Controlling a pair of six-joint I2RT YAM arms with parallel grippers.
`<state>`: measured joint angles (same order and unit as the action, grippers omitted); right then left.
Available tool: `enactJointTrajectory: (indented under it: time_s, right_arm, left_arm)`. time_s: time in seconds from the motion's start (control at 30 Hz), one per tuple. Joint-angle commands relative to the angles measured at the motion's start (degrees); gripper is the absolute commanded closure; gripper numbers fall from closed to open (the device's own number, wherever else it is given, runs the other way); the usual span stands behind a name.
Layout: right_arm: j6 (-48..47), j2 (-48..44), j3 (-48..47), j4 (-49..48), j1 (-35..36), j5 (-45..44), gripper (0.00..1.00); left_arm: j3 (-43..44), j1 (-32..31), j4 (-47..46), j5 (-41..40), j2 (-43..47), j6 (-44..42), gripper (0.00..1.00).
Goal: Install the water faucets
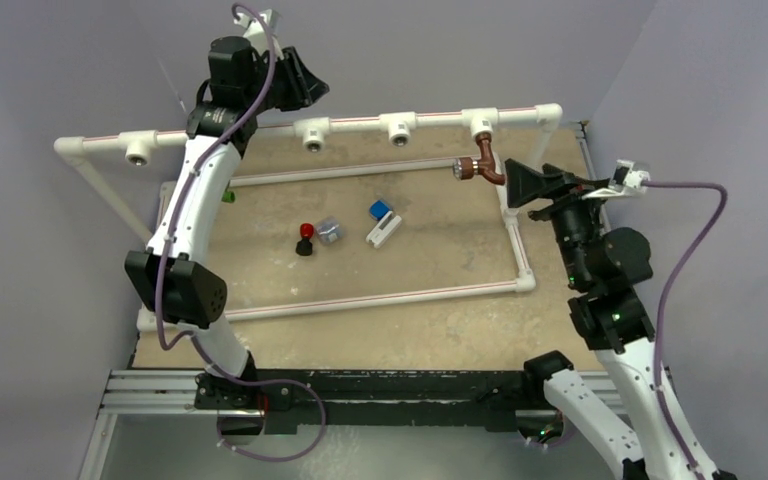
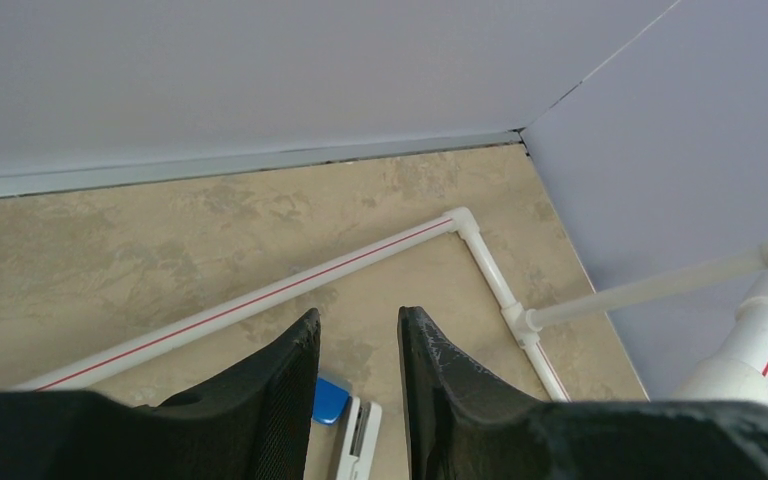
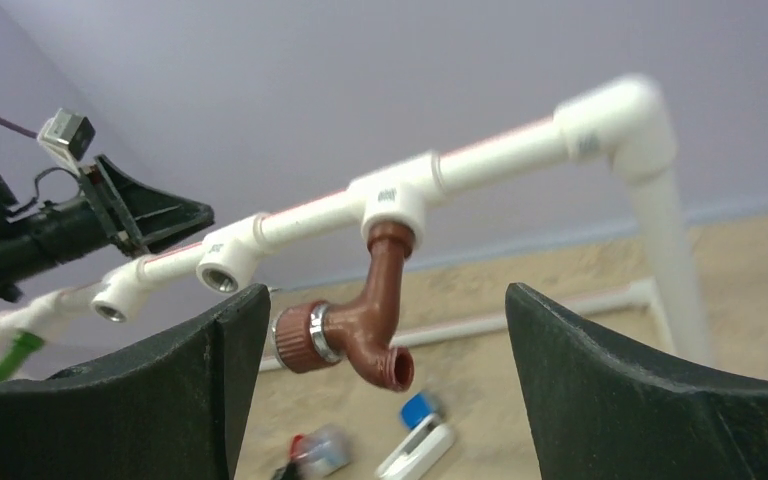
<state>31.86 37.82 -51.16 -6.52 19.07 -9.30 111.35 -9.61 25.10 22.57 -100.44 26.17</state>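
The reddish-brown faucet (image 1: 485, 165) hangs from the rightmost tee fitting (image 1: 480, 122) on the back rail, spout down; in the right wrist view (image 3: 365, 320) it sits beyond and between my fingers, untouched. My right gripper (image 1: 513, 187) (image 3: 385, 295) is open and empty, just right of it. My left gripper (image 1: 310, 85) (image 2: 360, 325) is open and empty, raised near the back rail. A small bit of the green faucet (image 1: 228, 196) shows beside the left arm, mostly hidden; a green bit also shows in the right wrist view (image 3: 5, 358).
A white pipe frame (image 1: 380, 295) lies on the tan table. Three empty tee sockets (image 1: 313, 133) face forward on the back rail. Inside the frame lie a red-and-black knob (image 1: 305, 240), a small clear block (image 1: 331, 231) and a blue-white block (image 1: 383, 222).
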Motion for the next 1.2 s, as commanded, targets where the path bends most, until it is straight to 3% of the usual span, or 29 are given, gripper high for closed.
enactJointTrajectory:
  time_s: [0.0,0.23,0.33,0.77,1.17]
  right_arm:
    - [-23.22,-0.89,-6.42,-0.65,0.0,2.26,0.12]
    - [-50.53,-0.32,-11.83,6.02,0.0,18.68,0.11]
    - [-60.16,0.56,-14.07,11.03,0.32,21.31,0.11]
    - [-86.95,2.72,-12.77,16.12,4.36,19.98,0.13]
    - [-97.95,7.54,-10.35,14.06,11.02,10.42,0.14]
  left_arm:
    - [-1.49,0.47,-1.92,-3.13,6.05,-1.92,0.67]
    - [-7.18,0.47,-3.75,-7.14,10.62,-3.16,0.67]
    - [-9.6,0.47,-4.63,-7.99,12.38,-3.66,0.67]
    - [-14.92,0.47,-5.67,-10.31,14.85,-4.07,0.67]
    - [-17.64,0.47,-6.03,-11.01,14.4,-3.67,0.67]
